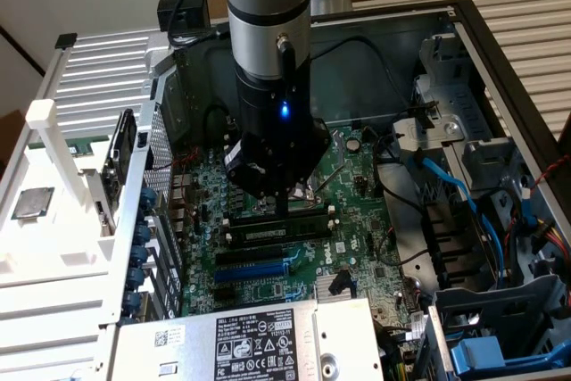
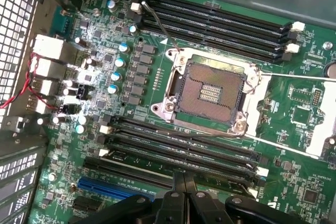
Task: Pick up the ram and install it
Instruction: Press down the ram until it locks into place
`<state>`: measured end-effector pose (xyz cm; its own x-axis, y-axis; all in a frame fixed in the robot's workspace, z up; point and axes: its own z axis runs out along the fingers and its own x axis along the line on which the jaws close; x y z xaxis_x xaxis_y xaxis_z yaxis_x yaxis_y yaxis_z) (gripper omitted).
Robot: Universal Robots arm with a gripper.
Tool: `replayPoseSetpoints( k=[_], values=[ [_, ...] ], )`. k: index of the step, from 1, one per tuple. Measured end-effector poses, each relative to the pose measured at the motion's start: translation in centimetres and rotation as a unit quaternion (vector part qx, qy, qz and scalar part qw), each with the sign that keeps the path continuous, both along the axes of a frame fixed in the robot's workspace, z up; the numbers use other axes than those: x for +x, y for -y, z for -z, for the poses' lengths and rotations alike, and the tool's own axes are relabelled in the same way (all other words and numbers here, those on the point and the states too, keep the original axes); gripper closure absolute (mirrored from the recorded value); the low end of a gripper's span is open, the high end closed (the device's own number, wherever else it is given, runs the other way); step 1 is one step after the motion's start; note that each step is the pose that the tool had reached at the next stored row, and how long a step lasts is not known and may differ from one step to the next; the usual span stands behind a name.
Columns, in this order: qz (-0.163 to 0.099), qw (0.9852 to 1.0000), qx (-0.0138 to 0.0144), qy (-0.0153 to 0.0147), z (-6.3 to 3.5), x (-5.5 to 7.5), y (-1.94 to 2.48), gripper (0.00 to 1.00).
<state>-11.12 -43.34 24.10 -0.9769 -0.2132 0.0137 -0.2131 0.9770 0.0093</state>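
Pressing its closed, empty-looking tool on the ram seated in a black slot, uneven force could crack the motherboard.

The claw hangs low inside the open computer case, fingers pressed together, its tip touching the ram — a stick seated in a slot on the green motherboard. Just in front of it, nearer the camera, lies a blue slot; a labelled power supply sits nearer still.

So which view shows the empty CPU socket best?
The wrist view: the CPU socket lies open and unobstructed, contact grid visible. In the exterior view the gripper covers that part of the board.
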Motion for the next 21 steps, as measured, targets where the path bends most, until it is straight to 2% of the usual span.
replayPoseSetpoints(
  k=[5,10,12,17,19,21],
  values=[
    [0.039,0.9992,-0.0011,0.0,0.0,0.0,0.0,0.9],
    [0.07,0.9976,-0.0025,0.0001,0.0,0.0,0.0,0.9],
    [0.08,0.9968,-0.004,0.0002,0.01,0.01,-0.01,0.9],
    [0.105,0.9945,-0.0104,0.0005,0.0,0.0,0.0,0.9],
    [0.113,0.9936,-0.0112,0.0005,0.0,0.0,0.0,0.9],
    [0.113,0.9935,-0.0113,0.0005,0.0,0.0,0.0,0.9]
  ],
)
